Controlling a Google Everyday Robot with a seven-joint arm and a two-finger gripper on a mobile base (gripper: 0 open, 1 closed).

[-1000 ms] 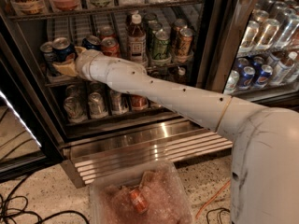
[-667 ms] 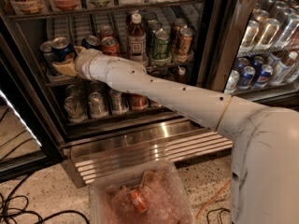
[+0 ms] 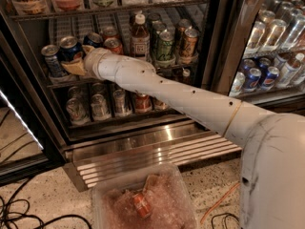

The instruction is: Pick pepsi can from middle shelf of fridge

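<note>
Reaching into the fridge (image 3: 218,42), the arm (image 3: 190,101) holds the gripper (image 3: 76,67) at the left front edge of the middle shelf (image 3: 59,84), against the pepsi can (image 3: 70,47); whether it grips the can cannot be told. The can stands upright near the shelf's left end.

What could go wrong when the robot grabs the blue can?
The gripper is at the front of the middle shelf, by the pepsi can, which stands close to a silver can. It might tip that neighbour or grab it instead. The arm passes close by a brown bottle and could bump it.
</note>
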